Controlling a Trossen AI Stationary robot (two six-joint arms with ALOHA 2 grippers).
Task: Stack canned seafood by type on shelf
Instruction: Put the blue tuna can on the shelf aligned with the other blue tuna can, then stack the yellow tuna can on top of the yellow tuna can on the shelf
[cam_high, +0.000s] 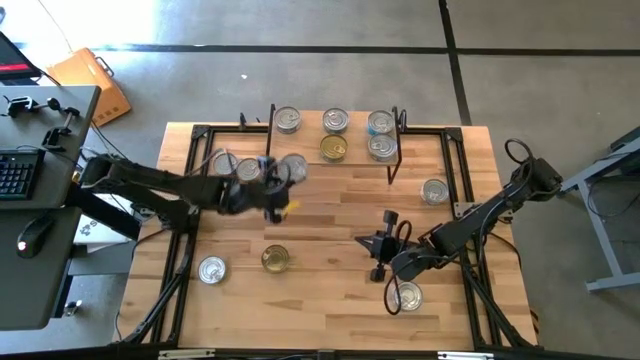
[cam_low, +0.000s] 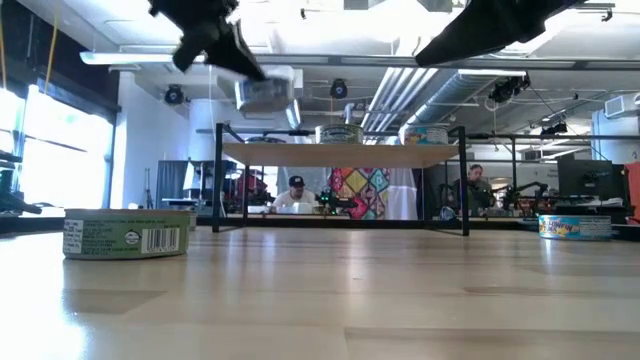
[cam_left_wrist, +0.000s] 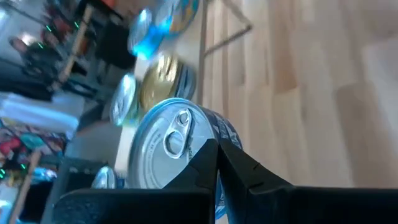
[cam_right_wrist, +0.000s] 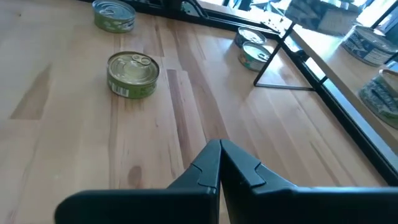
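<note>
My left gripper (cam_high: 272, 190) is shut on a silver-lidded tin with a blue label (cam_left_wrist: 165, 146) and holds it in the air (cam_low: 262, 95) near the shelf's left end. The shelf (cam_high: 305, 135), a light wood top on black legs (cam_low: 340, 155), carries several tins, among them a gold-lidded one (cam_high: 333, 148). My right gripper (cam_high: 380, 245) is shut and holds nothing (cam_right_wrist: 219, 163); it is above the table right of centre. Loose tins stand on the table: a gold one (cam_high: 275, 259), silver ones (cam_high: 212, 270) (cam_high: 408, 296) (cam_high: 434, 191). My left gripper holds the blue-labelled tin at its rim (cam_left_wrist: 208, 140), where lid and side wall meet; the fingers (cam_left_wrist: 199, 165) cover the exact place. The tin is lifted clear of the table, higher than the shelf top, and slightly tilted (cam_low: 262, 95).
More silver tins (cam_high: 225, 163) (cam_high: 293, 168) lie under or beside the left arm by the shelf's left legs. A black frame (cam_high: 195, 135) runs round the table edge. Bare wood (cam_high: 330, 215) lies in the table's middle. People sit in the room behind the shelf (cam_low: 295, 190).
</note>
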